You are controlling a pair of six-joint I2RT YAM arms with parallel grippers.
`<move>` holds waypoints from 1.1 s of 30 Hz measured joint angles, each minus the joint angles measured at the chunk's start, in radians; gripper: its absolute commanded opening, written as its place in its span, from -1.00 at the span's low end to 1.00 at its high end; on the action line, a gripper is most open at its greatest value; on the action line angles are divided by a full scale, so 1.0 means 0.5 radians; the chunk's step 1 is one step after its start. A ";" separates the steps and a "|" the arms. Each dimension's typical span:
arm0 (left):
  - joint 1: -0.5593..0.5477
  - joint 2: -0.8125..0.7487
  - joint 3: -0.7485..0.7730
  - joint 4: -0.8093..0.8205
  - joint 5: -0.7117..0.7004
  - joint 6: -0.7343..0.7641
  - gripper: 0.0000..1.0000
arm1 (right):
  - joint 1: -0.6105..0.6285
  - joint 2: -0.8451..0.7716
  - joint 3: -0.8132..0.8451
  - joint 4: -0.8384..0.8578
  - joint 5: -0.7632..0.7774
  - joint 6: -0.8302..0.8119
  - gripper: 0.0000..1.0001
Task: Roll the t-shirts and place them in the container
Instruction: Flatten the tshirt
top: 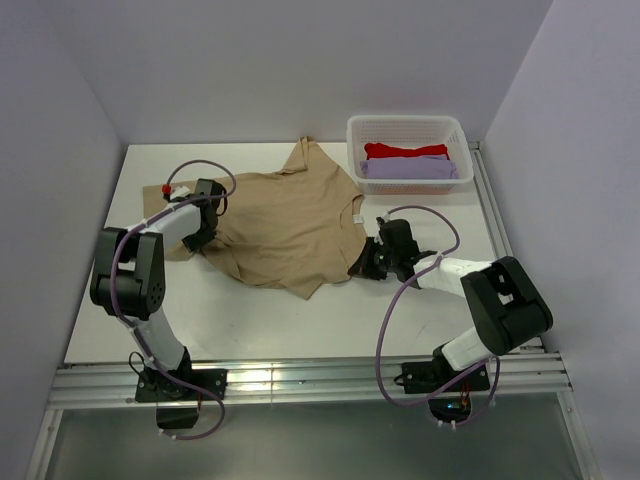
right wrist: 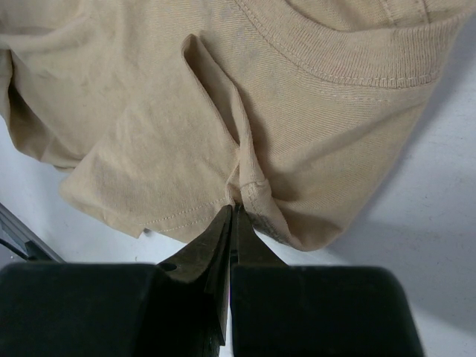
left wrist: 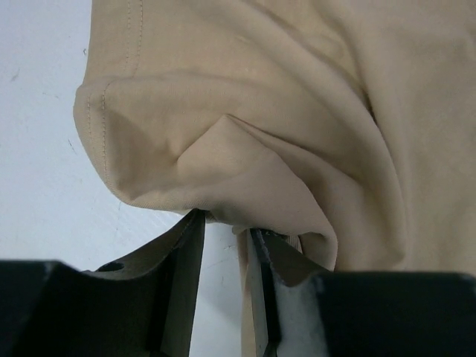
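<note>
A tan t-shirt (top: 290,215) lies spread and rumpled on the white table, its collar (right wrist: 357,59) toward the right with a small white label (top: 356,218). My left gripper (top: 207,212) is at the shirt's left edge. In its wrist view a puffed fold of the tan shirt (left wrist: 260,111) drapes over the tips of the left gripper (left wrist: 227,223), whose jaws stand apart with bare table between them. My right gripper (top: 365,262) is at the shirt's right edge, and the right gripper (right wrist: 234,207) is shut on a stitched hem of the tan shirt (right wrist: 186,111), puckering it.
A white lattice basket (top: 352,135) stands at the back right and holds a red t-shirt (top: 405,150) and a lavender t-shirt (top: 410,168). A small red and white piece is part of the left arm. Metal rails (top: 300,380) run along the near edge.
</note>
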 measured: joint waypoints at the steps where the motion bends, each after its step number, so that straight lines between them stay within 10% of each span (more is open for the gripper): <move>1: 0.000 -0.001 0.000 0.005 0.001 0.002 -0.30 | 0.000 0.001 0.000 0.000 0.000 0.000 -1.00; 33: -0.100 0.050 -0.023 0.076 0.021 0.044 -0.29 | 0.000 0.014 0.002 -0.001 -0.003 -0.004 -1.00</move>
